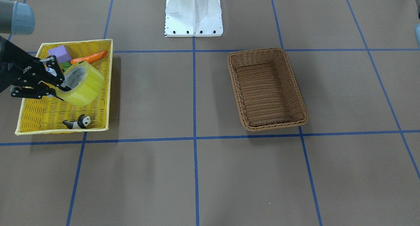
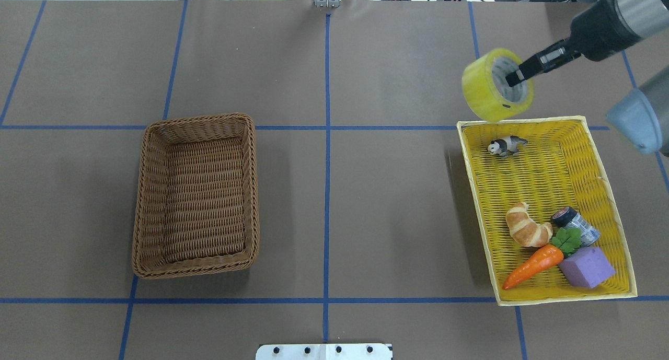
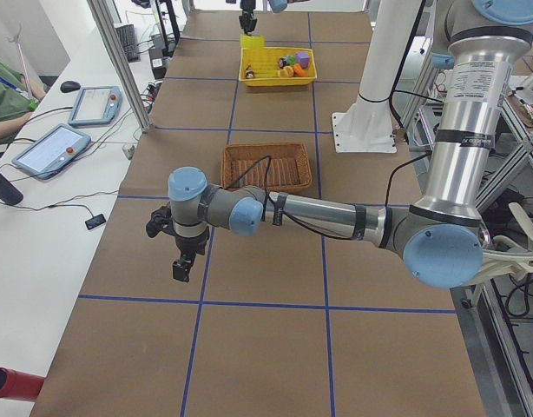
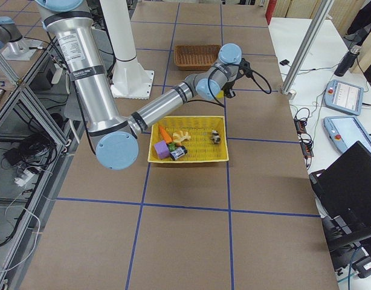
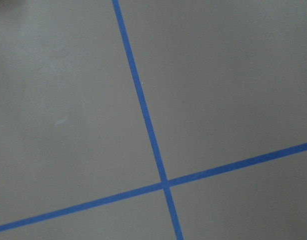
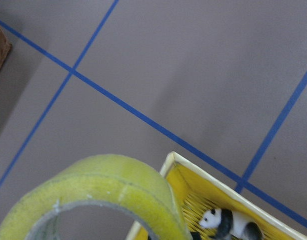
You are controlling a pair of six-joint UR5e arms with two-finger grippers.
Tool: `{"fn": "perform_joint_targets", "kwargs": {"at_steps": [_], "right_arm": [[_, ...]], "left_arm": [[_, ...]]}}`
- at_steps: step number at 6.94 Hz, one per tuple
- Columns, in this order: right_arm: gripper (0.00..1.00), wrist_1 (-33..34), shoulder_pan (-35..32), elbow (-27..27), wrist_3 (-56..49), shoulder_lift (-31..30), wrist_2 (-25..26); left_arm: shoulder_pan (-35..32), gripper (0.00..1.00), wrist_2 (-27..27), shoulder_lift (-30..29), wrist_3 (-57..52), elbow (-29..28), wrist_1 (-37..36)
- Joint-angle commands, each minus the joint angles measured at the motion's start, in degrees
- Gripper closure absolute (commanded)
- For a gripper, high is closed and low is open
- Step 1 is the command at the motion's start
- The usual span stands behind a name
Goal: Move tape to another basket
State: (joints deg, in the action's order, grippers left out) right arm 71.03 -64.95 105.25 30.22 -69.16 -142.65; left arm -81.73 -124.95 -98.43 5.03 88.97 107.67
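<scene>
The tape (image 2: 483,88), a wide yellow roll with a white core, hangs in the air over the far end of the shallow yellow basket (image 2: 522,124). My right gripper (image 2: 515,80) is shut on the roll's wall, one finger inside the core. The front view shows the same grip (image 1: 64,92) on the tape (image 1: 86,85). The roll fills the bottom of the right wrist view (image 6: 108,185). The brown wicker basket (image 2: 196,117) stands empty on the other half of the table. My left gripper (image 3: 181,268) points down above bare table beyond the brown basket; I cannot tell if it is open.
The yellow basket holds a panda figure (image 2: 506,146), a croissant (image 2: 527,225), a carrot (image 2: 533,266), a purple block (image 2: 586,267) and a dark jar (image 2: 577,225). The white robot base (image 1: 193,12) stands between the baskets. The left wrist view shows only table and blue lines.
</scene>
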Motion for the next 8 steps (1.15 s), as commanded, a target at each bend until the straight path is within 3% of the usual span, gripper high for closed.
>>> {"fn": "perform_joint_targets", "kwargs": {"at_steps": [1,3,5,6,8], "right_arm": [[1.00,-10.56,0.69,-0.48,16.28,4.03,1.05],[1.00,-26.74,9.61,-0.75,35.60,3.68,12.16],[1.00,-36.79,18.68,-0.57,49.34,4.20,20.97],[1.00,-41.10,20.72,-0.57,54.37,4.12,22.83],[1.00,-43.42,23.36,-0.31,61.95,4.38,22.68]], "left_arm": [[0.34,0.02,-1.25,1.30,13.90,-0.29,15.75],[2.27,0.02,-4.16,1.31,29.32,-0.20,23.33],[8.67,0.02,-5.92,0.35,50.31,-0.11,36.66],[10.44,0.02,-5.83,-0.36,60.87,-0.20,44.22],[14.39,0.02,-8.36,-7.70,91.74,0.24,50.25]]}}
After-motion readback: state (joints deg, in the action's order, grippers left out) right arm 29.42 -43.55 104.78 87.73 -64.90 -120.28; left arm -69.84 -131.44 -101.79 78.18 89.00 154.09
